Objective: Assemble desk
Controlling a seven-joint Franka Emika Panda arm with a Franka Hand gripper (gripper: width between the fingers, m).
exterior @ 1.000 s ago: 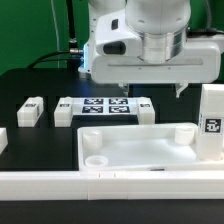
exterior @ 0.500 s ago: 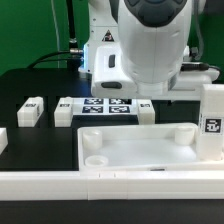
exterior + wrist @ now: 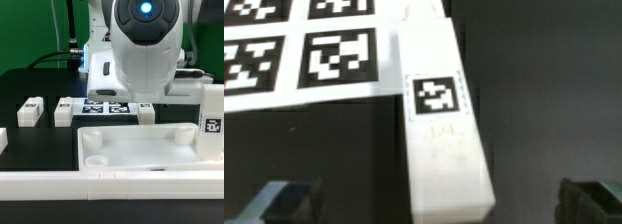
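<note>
Leg pick-up in hand: gripper [image 3: 434, 200] poised over a leg, nothing grasped yet.

Wrist view: jaws released and spread wide, with a dark fingertip [image 3: 278, 200] on either side of the white square-post leg [image 3: 441, 150]; neither touches it. The leg lies flat on the black table [image 3: 562, 90], just beside the marker board [image 3: 295, 50], perhaps touching. It is matte plastic with crisp edges and one black-and-white tag on its upper face. Exterior view: the desk top [image 3: 140, 150] lies at the front, a smooth white slab with a raised rim, three of its round corner sockets empty. A spare leg [image 3: 30, 112] lies well to the exterior view's left and an upright leg [image 3: 212, 120] stands at its right. Judged next: descend, centre on the post, close squarely. Slick plastic may twist if pinched off-centre.
</note>
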